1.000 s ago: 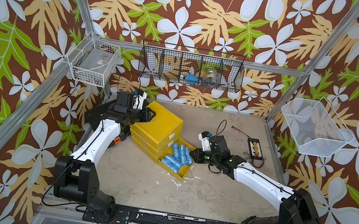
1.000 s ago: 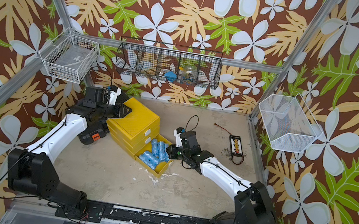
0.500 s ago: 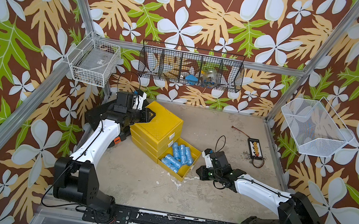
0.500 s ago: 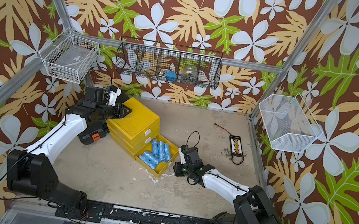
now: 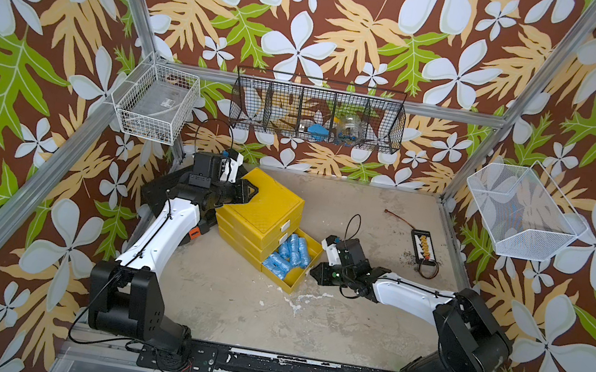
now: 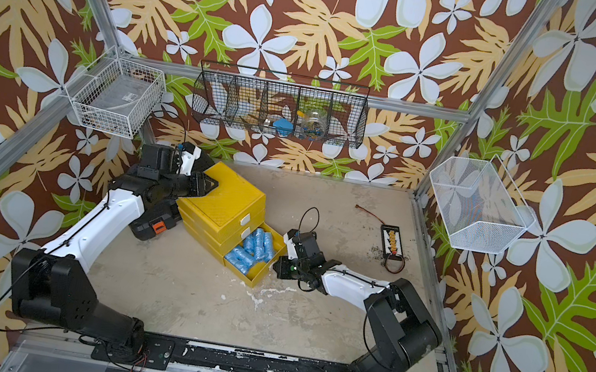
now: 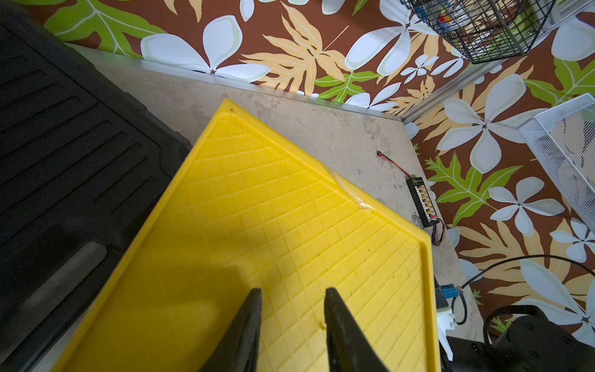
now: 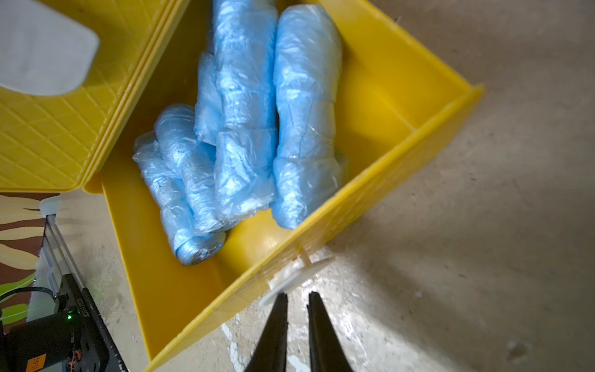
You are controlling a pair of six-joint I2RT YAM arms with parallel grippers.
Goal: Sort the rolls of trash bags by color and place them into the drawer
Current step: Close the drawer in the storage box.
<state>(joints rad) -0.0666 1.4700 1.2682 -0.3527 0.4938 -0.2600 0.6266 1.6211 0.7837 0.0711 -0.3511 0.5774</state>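
The yellow drawer chest point(image 5: 268, 206) point(image 6: 228, 204) stands at the back left. Its bottom drawer point(image 5: 305, 273) is pulled out and holds several light blue rolls of trash bags point(image 5: 287, 254) point(image 8: 244, 128). The two drawers above it are closed. My left gripper point(image 5: 253, 191) point(image 7: 293, 290) rests on the chest's ribbed top point(image 7: 273, 209), jaws part open with nothing between them. My right gripper point(image 5: 314, 273) point(image 8: 296, 293) is low over the floor, nearly shut and empty. Its tips sit just outside the open drawer's front wall point(image 8: 322, 225), at the white tab handle point(image 8: 297, 273).
A flat black tool case point(image 7: 64, 145) lies left of the chest, under my left arm. A small black connector board with wires point(image 5: 425, 245) lies at the right. A white wire basket point(image 5: 155, 107), a black wire rack point(image 5: 317, 115) and a white mesh basket point(image 5: 522, 214) hang on the walls.
My right gripper came down from beside the open drawer, swung toward the front, then moved in to the drawer's front wall. The left arm has not moved.
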